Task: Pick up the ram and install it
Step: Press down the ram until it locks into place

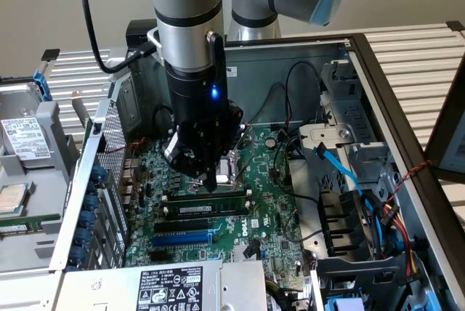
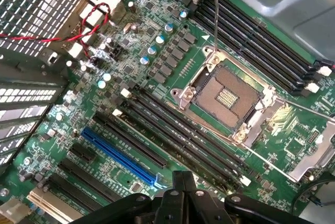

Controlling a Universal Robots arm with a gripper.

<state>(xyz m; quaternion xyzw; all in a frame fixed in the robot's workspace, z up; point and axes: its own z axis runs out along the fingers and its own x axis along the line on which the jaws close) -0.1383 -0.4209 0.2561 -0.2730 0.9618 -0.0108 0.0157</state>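
Down inside the open computer case (image 1: 378, 71), the gripper (image 1: 211, 180) hangs low over the green motherboard (image 1: 269, 209), its jaws closed tight with nothing between them. Just beneath its tip the ram (image 1: 205, 209) sits on edge in a slot, its long axis running from the exterior view's left to the exterior view's right, parallel to the black slots (image 1: 185, 225) and the blue slot (image 1: 182, 239) beside it. Close by is the bare processor socket (image 2: 226, 97), its metal frame open.
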